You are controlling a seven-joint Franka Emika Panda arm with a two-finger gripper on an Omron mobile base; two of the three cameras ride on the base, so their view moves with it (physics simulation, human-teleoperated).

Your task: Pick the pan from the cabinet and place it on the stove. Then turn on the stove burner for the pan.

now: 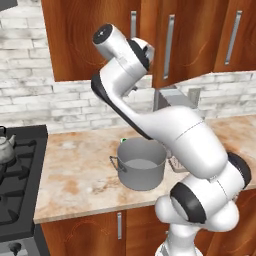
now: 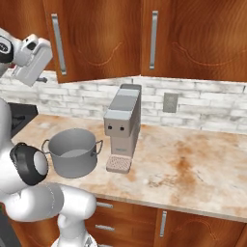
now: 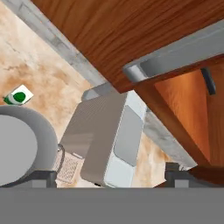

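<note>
The gripper (image 3: 111, 177) was wide open and held nothing, just under the cabinet (image 3: 131, 35) handle (image 3: 179, 54) (the grey pot (image 2: 72, 152) stood below on the counter (image 2: 193, 169))

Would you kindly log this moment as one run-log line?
phase: reaching for cabinet | claw: open, holding nothing, by door handle | pot: on counter | stove: kettle on it
</note>
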